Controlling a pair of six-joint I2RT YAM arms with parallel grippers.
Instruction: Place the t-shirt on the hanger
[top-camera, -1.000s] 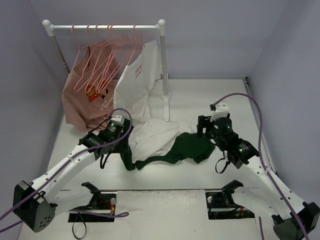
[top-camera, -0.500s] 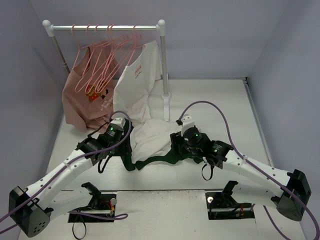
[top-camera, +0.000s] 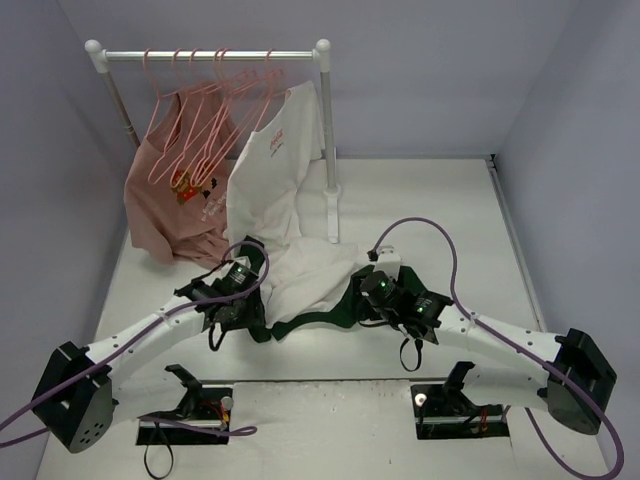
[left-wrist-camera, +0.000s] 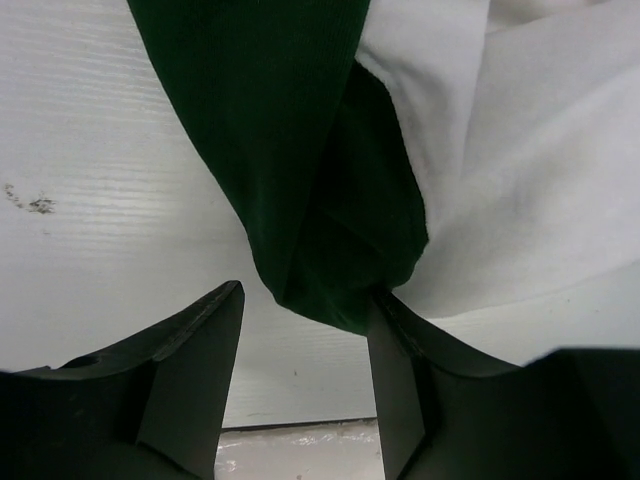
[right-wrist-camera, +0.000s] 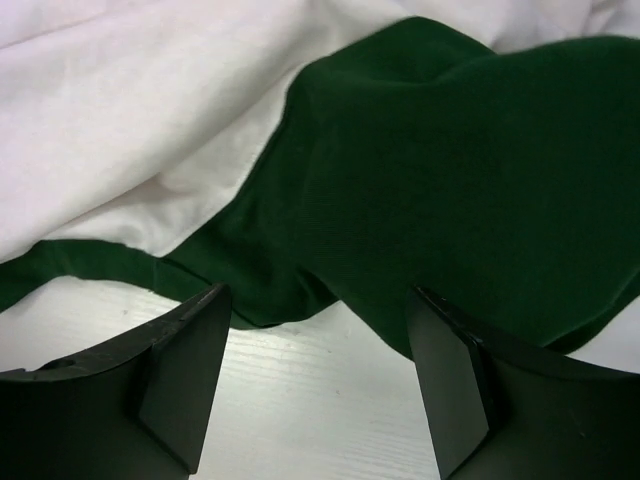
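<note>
1. White table (top-camera: 440, 190) under grey walls; at rear left, a rail (top-camera: 210, 55) carries the pink hangers (top-camera: 205, 130).
2. Nearer the front edge than a second ago, the left gripper (left-wrist-camera: 305, 300) has its jaws apart, straddling the tip of a dark green sleeve (left-wrist-camera: 290, 150) and gripping nothing.
3. Crumpled on the table between both grippers lies the t-shirt (top-camera: 315, 270).
4. Swung in from the right side since then, the right gripper (right-wrist-camera: 320, 300) hangs over the other green sleeve (right-wrist-camera: 470, 180), jaws wide apart, empty.
</note>
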